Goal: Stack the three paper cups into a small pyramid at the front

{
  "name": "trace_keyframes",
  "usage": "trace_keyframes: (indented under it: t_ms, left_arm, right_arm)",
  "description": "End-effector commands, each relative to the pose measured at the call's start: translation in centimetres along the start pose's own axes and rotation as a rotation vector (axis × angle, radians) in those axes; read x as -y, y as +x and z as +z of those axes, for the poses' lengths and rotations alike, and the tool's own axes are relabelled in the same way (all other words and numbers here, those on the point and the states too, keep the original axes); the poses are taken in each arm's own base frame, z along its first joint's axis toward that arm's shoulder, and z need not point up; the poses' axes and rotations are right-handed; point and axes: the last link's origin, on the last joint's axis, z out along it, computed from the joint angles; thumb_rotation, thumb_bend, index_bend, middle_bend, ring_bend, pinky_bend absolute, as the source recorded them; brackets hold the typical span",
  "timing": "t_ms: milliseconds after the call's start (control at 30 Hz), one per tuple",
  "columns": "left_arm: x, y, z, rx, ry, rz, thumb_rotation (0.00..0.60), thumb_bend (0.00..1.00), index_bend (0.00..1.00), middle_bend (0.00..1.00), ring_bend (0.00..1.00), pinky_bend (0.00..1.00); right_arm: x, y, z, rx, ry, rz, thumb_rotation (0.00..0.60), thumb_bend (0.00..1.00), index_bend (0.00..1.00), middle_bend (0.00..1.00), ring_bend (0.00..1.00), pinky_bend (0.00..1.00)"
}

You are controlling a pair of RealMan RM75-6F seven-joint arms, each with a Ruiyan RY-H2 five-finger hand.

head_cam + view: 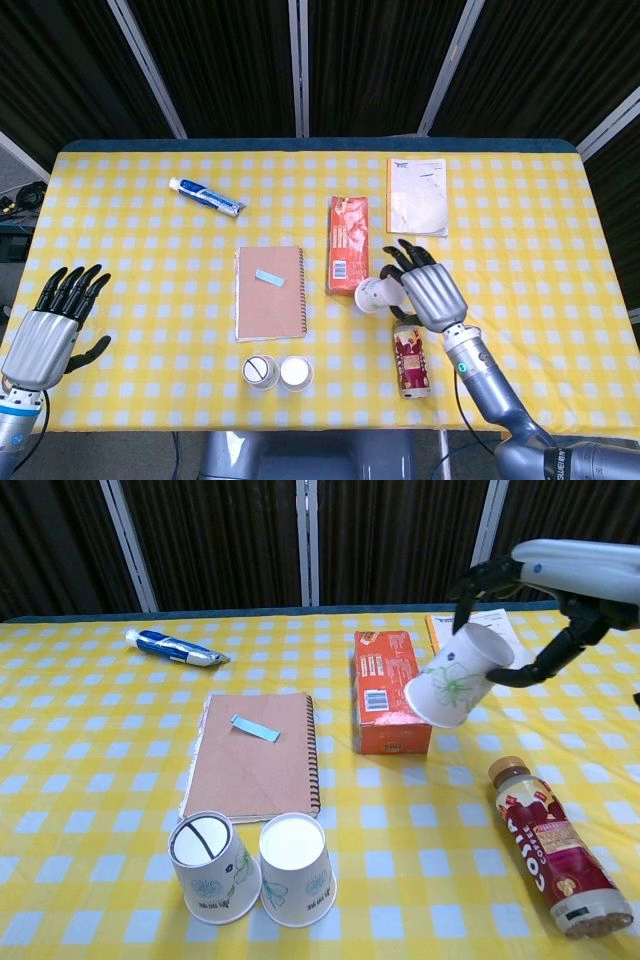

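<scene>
Two paper cups stand upside down, side by side, near the front edge: the left cup [210,868] [259,372] and the right cup [296,870] [296,373]. My right hand [560,590] [425,290] holds the third paper cup [455,676] [372,294] tilted in the air, above the table between the orange box and the bottle. My left hand [55,325] hovers open at the table's left edge, holding nothing; the chest view does not show it.
A brown notebook [258,752] lies just behind the two cups. An orange box [390,690], a coffee bottle [555,852] lying on its side, a toothpaste tube [175,649] and a paper pad [480,645] are spread over the yellow checked tablecloth [90,780].
</scene>
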Motion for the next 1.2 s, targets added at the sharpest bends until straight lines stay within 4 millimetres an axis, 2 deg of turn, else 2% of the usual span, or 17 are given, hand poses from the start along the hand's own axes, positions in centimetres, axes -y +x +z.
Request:
trace_keyframes:
  t_ms: [33, 200, 833, 1200]
  left_arm:
    - [0.0, 0.0, 0.0, 0.001, -0.001, -0.001, 0.600, 0.26, 0.00, 0.00, 0.00, 0.00]
    - [0.1, 0.2, -0.1, -0.005, -0.003, -0.005, 0.600, 0.26, 0.00, 0.00, 0.00, 0.00]
    - [0.0, 0.1, 0.0, -0.001, -0.006, -0.001, 0.600, 0.26, 0.00, 0.00, 0.00, 0.00]
    - [0.0, 0.2, -0.1, 0.003, -0.007, -0.002, 0.600, 0.26, 0.00, 0.00, 0.00, 0.00]
  right_arm:
    - [2.6, 0.0, 0.1, -0.007, 0.086, 0.037, 0.600, 0.22, 0.49, 0.13, 0.00, 0.16]
    - [4.1, -0.5, -0.3, 0.024, 0.138, 0.057, 0.600, 0.22, 0.49, 0.13, 0.00, 0.16]
    - [6.7, -0.4, -1.8, 0.099, 0.287, 0.105, 0.600, 0.21, 0.49, 0.14, 0.00, 0.16]
    - [8.5, -1.5, -2.1, 0.120, 0.341, 0.122, 0.600, 0.21, 0.49, 0.14, 0.00, 0.16]
